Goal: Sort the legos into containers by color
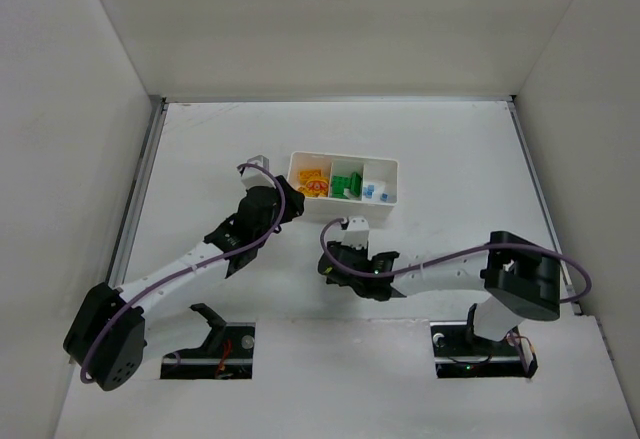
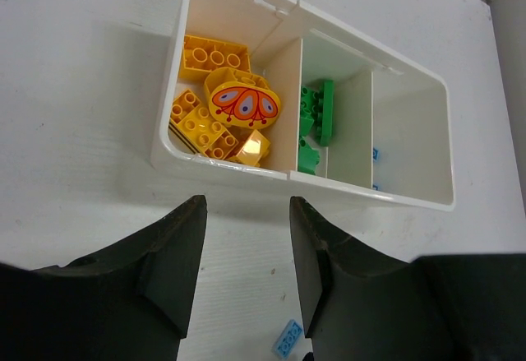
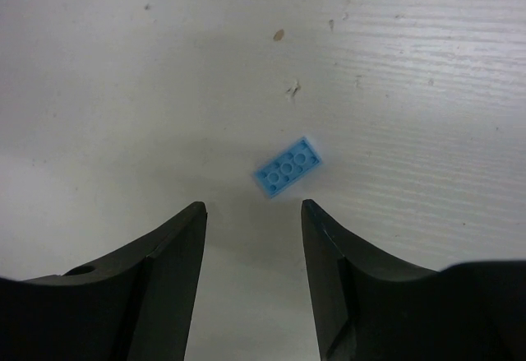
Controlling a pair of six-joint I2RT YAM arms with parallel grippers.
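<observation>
The white three-compartment tray (image 1: 392,181) holds yellow-orange legos (image 1: 312,183) in its left compartment, green legos (image 1: 347,183) in the middle and tiny light blue ones (image 1: 375,190) on the right. In the left wrist view the yellow legos (image 2: 215,114) and green legos (image 2: 316,118) lie behind the tray's front wall (image 2: 246,168). One loose light blue brick (image 3: 287,168) lies flat on the table just beyond my right gripper (image 3: 253,206), which is open, empty and low over it. The brick also shows in the left wrist view (image 2: 288,338). My left gripper (image 2: 246,201) is open and empty just in front of the tray.
White enclosure walls stand at the left, back and right of the white table (image 1: 200,159). The two arms nearly meet in front of the tray, the left gripper (image 1: 290,206) at its left front corner and the right gripper (image 1: 329,261) just below.
</observation>
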